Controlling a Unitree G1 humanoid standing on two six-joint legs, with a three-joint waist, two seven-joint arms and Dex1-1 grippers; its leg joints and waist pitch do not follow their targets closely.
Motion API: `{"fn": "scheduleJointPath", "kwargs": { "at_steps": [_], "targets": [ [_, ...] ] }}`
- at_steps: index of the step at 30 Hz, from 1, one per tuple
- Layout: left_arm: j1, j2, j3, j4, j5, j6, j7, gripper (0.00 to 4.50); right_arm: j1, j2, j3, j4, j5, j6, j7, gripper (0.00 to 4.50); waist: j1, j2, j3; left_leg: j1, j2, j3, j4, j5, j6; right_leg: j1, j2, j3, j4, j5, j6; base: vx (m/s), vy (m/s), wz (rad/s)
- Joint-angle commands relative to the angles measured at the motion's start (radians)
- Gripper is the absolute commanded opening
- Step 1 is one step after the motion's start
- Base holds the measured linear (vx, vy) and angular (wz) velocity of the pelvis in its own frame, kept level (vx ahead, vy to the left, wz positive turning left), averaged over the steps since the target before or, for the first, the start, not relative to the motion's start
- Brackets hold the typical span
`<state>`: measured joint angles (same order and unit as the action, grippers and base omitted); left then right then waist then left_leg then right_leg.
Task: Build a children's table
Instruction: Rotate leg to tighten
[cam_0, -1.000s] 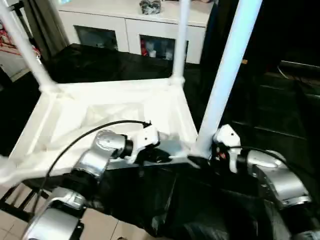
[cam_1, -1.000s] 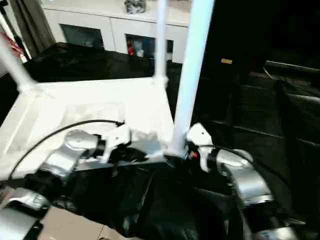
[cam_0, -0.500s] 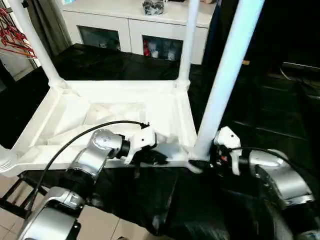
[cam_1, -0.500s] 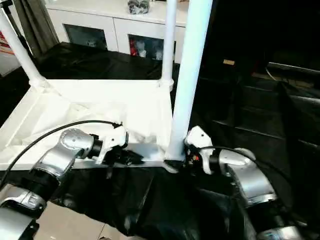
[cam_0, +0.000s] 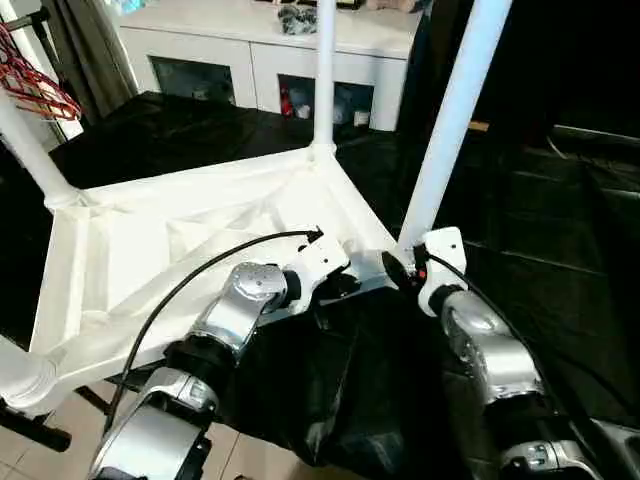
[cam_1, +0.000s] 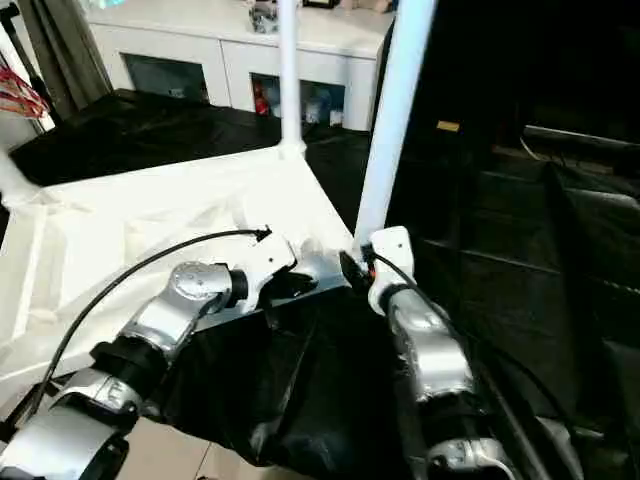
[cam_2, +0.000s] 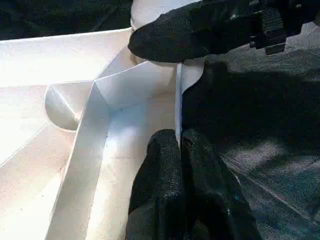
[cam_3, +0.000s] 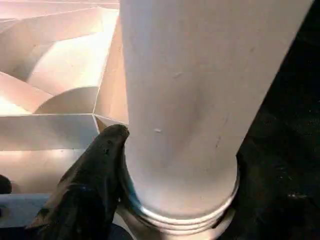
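Upturned white ribbed plastic tabletop (cam_0: 200, 250) has rotated since 0.5 s ago. Left hand (cam_2: 180, 145) pinches its rim; right hand (cam_0: 400, 268) clasps white tubular leg (cam_0: 450, 120), seating it in corner.

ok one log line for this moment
table top: upside down | left hand: pinching near rim | right hand: gripping base of near-right leg

surface: black sheet (cam_0: 200, 125) | on it: children's table (cam_0: 200, 235), upside down, legs up
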<state>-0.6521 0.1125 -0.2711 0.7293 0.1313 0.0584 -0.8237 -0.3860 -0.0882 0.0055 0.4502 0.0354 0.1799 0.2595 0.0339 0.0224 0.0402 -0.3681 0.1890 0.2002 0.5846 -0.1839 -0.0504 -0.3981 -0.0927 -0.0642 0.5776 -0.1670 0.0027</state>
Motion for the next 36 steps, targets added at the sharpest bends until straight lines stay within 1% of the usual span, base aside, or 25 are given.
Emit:
{"fn": "scheduleJointPath", "kwargs": {
  "at_steps": [1, 3, 5, 6, 7, 8, 9, 10, 12, 13, 14, 15, 17, 19, 20, 21, 22, 23, 24, 25, 28, 29, 33, 34, 36],
  "targets": [
    [-0.009, -0.050, -0.034, -0.023, -0.017, -0.020, -0.001, 0.00, 0.011, 0.055, 0.086, -0.008, 0.014, 0.004, 0.087, 3.59, -0.001, -0.004, -0.054, 0.014, 0.038, -0.026, -0.081, -0.321, 0.009, 0.032, -0.053, 0.038, -0.079, -0.341, -0.170, 0.000, 0.000, 0.00],
    [0.008, -0.013, -0.043, -0.055, -0.034, -0.045, -0.080, 0.00, 0.023, 0.003, 0.084, -0.055, 0.032, 0.029, 0.155, 3.70, 0.001, -0.003, -0.056, 0.011, 0.038, -0.024, -0.079, -0.300, 0.018, 0.037, -0.052, 0.039, -0.074, -0.297, -0.184, 0.000, 0.000, 0.00],
    [0.020, 0.008, -0.049, -0.073, -0.048, -0.064, -0.140, 0.00, 0.030, -0.031, 0.093, -0.078, 0.041, 0.038, 0.210, 3.94, 0.004, -0.006, -0.058, 0.008, 0.038, -0.023, -0.075, -0.260, 0.041, 0.042, -0.053, 0.039, -0.066, -0.236, -0.199, 0.000, 0.000, 0.00],
    [0.025, 0.018, -0.051, -0.082, -0.055, -0.066, -0.164, 0.00, 0.034, -0.051, 0.100, -0.090, 0.045, 0.043, 0.242, 3.94, 0.002, -0.013, -0.059, 0.007, 0.038, -0.021, -0.074, -0.247, 0.049, 0.044, -0.053, 0.039, -0.064, -0.221, -0.205, 0.000, 0.000, 0.00],
    [0.030, 0.029, -0.053, -0.088, -0.060, -0.072, -0.184, 0.00, 0.040, -0.075, 0.110, -0.104, 0.047, 0.049, 0.278, 3.94, 0.004, -0.008, -0.062, 0.007, 0.039, -0.020, -0.071, -0.214, 0.059, 0.045, -0.053, 0.040, -0.058, -0.184, -0.219, 0.000, 0.000, 0.00],
    [0.036, 0.048, -0.055, -0.096, -0.062, -0.079, -0.216, 0.00, 0.051, -0.115, 0.123, -0.124, 0.051, 0.047, 0.336, 3.94, 0.006, -0.007, -0.063, 0.009, 0.039, -0.020, -0.069, -0.197, 0.064, 0.045, -0.053, 0.039, -0.057, -0.162, -0.227, 0.000, 0.000, 0.00],
    [0.041, 0.066, -0.057, -0.099, -0.062, -0.088, -0.244, 0.00, 0.060, -0.154, 0.132, -0.142, 0.060, 0.053, 0.394, 3.94, 0.007, -0.005, -0.064, 0.006, 0.038, -0.019, -0.066, -0.171, 0.079, 0.049, -0.053, 0.039, -0.051, -0.119, -0.239, 0.000, 0.000, 0.00],
    [0.043, 0.080, -0.058, -0.099, -0.061, -0.095, -0.262, 0.00, 0.066, -0.183, 0.136, -0.155, 0.067, 0.055, 0.435, 3.94, 0.010, -0.006, -0.065, 0.007, 0.040, -0.017, -0.063, -0.155, 0.094, 0.050, -0.052, 0.039, -0.047, -0.083, -0.251, 0.000, 0.000, 0.00],
    [0.043, 0.098, -0.058, -0.100, -0.064, -0.101, -0.290, 0.00, 0.072, -0.221, 0.139, -0.169, 0.082, 0.054, 0.499, 3.94, 0.012, -0.008, -0.063, 0.006, 0.040, -0.016, -0.063, -0.160, 0.106, 0.050, -0.052, 0.038, -0.047, -0.086, -0.261, 0.000, 0.000, 0.00],
    [0.043, 0.104, -0.057, -0.103, -0.067, -0.100, -0.301, 0.00, 0.074, -0.234, 0.139, -0.175, 0.085, 0.056, 0.522, 3.94, 0.013, -0.007, -0.061, 0.007, 0.042, -0.016, -0.065, -0.171, 0.104, 0.049, -0.053, 0.037, -0.051, -0.112, -0.260, 0.000, 0.000, 0.00],
    [0.043, 0.113, -0.056, -0.105, -0.070, -0.101, -0.315, 0.00, 0.076, -0.251, 0.140, -0.183, 0.087, 0.058, 0.552, 3.79, 0.014, -0.007, -0.059, 0.009, 0.044, -0.016, -0.066, -0.192, 0.094, 0.048, -0.053, 0.036, -0.054, -0.152, -0.257, 0.000, 0.000, 0.00],
    [0.040, 0.126, -0.057, -0.105, -0.073, -0.105, -0.336, 0.00, 0.077, -0.275, 0.146, -0.190, 0.089, 0.059, 0.593, 3.69, 0.015, -0.003, -0.058, 0.010, 0.043, -0.016, -0.067, -0.204, 0.088, 0.047, -0.052, 0.036, -0.054, -0.171, -0.256, 0.000, 0.000, 0.00],
    [0.037, 0.148, -0.057, -0.106, -0.079, -0.117, -0.378, 0.00, 0.078, -0.322, 0.164, -0.206, 0.096, 0.063, 0.665, 3.59, 0.017, -0.005, -0.055, 0.013, 0.045, -0.017, -0.071, -0.247, 0.064, 0.045, -0.052, 0.036, -0.062, -0.243, -0.239, 0.000, 0.000, 0.00],
    [0.037, 0.163, -0.056, -0.111, -0.090, -0.117, -0.410, 0.00, 0.077, -0.348, 0.177, -0.217, 0.104, 0.068, 0.703, 3.37, 0.019, -0.005, -0.054, 0.016, 0.047, -0.017, -0.072, -0.267, 0.053, 0.042, -0.053, 0.038, -0.064, -0.272, -0.230, 0.000, 0.000, 0.00],
    [0.037, 0.163, -0.056, -0.111, -0.090, -0.117, -0.410, 0.00, 0.077, -0.348, 0.177, -0.217, 0.104, 0.068, 0.703, 3.25, 0.019, -0.007, -0.055, 0.015, 0.047, -0.017, -0.073, -0.262, 0.050, 0.042, -0.052, 0.038, -0.063, -0.270, -0.228, 0.000, 0.000, 0.00],
    [0.037, 0.163, -0.056, -0.111, -0.090, -0.117, -0.410, 0.00, 0.077, -0.348, 0.177, -0.217, 0.104, 0.068, 0.703, 3.25, 0.020, -0.006, -0.055, 0.015, 0.047, -0.018, -0.073, -0.260, 0.049, 0.041, -0.053, 0.038, -0.063, -0.268, -0.228, 0.000, 0.000, 0.00],
    [0.034, 0.181, -0.055, -0.108, -0.103, -0.123, -0.447, 0.00, 0.074, -0.367, 0.188, -0.224, 0.108, 0.069, 0.742, 3.13, 0.021, -0.009, -0.056, 0.014, 0.046, -0.018, -0.072, -0.256, 0.048, 0.042, -0.054, 0.038, -0.062, -0.266, -0.228, 0.000, 0.000, 0.00],
    [0.034, 0.182, -0.055, -0.108, -0.104, -0.123, -0.451, 0.00, 0.074, -0.368, 0.189, -0.224, 0.109, 0.070, 0.745, 3.06, 0.023, -0.008, -0.056, 0.014, 0.046, -0.017, -0.071, -0.248, 0.050, 0.042, -0.054, 0.039, -0.061, -0.261, -0.228, 0.000, 0.000, 0.00],
    [0.035, 0.189, -0.054, -0.112, -0.109, -0.121, -0.466, 0.00, 0.073, -0.373, 0.194, -0.226, 0.110, 0.069, 0.761, 2.94, 0.024, -0.010, -0.057, 0.014, 0.046, -0.017, -0.071, -0.244, 0.052, 0.041, -0.054, 0.039, -0.060, -0.255, -0.230, 0.000, 0.000, 0.00],
    [0.035, 0.193, -0.054, -0.114, -0.114, -0.118, -0.481, 0.00, 0.071, -0.379, 0.199, -0.227, 0.109, 0.070, 0.777, 2.84, 0.026, -0.011, -0.058, 0.013, 0.047, -0.017, -0.070, -0.229, 0.055, 0.043, -0.054, 0.038, -0.057, -0.234, -0.235, 0.000, 0.000, 0.00],
    [0.032, 0.199, -0.053, -0.112, -0.119, -0.117, -0.496, 0.00, 0.067, -0.385, 0.207, -0.226, 0.110, 0.070, 0.798, 2.74, 0.029, -0.011, -0.060, 0.011, 0.046, -0.017, -0.067, -0.198, 0.066, 0.044, -0.054, 0.038, -0.050, -0.184, -0.250, 0.000, 0.000, 0.00],
    [0.031, 0.199, -0.052, -0.111, -0.119, -0.117, -0.496, 0.00, 0.066, -0.382, 0.208, -0.226, 0.112, 0.071, 0.797, 2.74, 0.029, -0.010, -0.061, 0.011, 0.047, -0.016, -0.066, -0.187, 0.071, 0.045, -0.054, 0.038, -0.048, -0.167, -0.255, 0.000, 0.000, 0.00],
    [0.029, 0.192, -0.047, -0.106, -0.117, -0.112, -0.477, 0.00, 0.069, -0.363, 0.204, -0.225, 0.120, 0.079, 0.786, 2.71, 0.030, -0.009, -0.059, 0.010, 0.045, -0.015, -0.066, -0.197, 0.070, 0.045, -0.055, 0.037, -0.051, -0.188, -0.255, 0.000, 0.000, 0.00],
    [0.029, 0.180, -0.040, -0.100, -0.108, -0.107, -0.427, 0.00, 0.077, -0.339, 0.191, -0.218, 0.123, 0.081, 0.751, 2.70, 0.029, -0.008, -0.058, 0.011, 0.046, -0.016, -0.067, -0.208, 0.065, 0.043, -0.055, 0.037, -0.053, -0.208, -0.250, 0.000, 0.000, 0.00],
    [0.025, 0.171, -0.034, -0.093, -0.103, -0.101, -0.395, 0.00, 0.079, -0.324, 0.183, -0.210, 0.118, 0.076, 0.721, 2.70, 0.028, -0.008, -0.057, 0.013, 0.046, -0.017, -0.069, -0.226, 0.054, 0.042, -0.055, 0.037, -0.056, -0.237, -0.243, 0.000, 0.000, 0.00]
  ]
}}
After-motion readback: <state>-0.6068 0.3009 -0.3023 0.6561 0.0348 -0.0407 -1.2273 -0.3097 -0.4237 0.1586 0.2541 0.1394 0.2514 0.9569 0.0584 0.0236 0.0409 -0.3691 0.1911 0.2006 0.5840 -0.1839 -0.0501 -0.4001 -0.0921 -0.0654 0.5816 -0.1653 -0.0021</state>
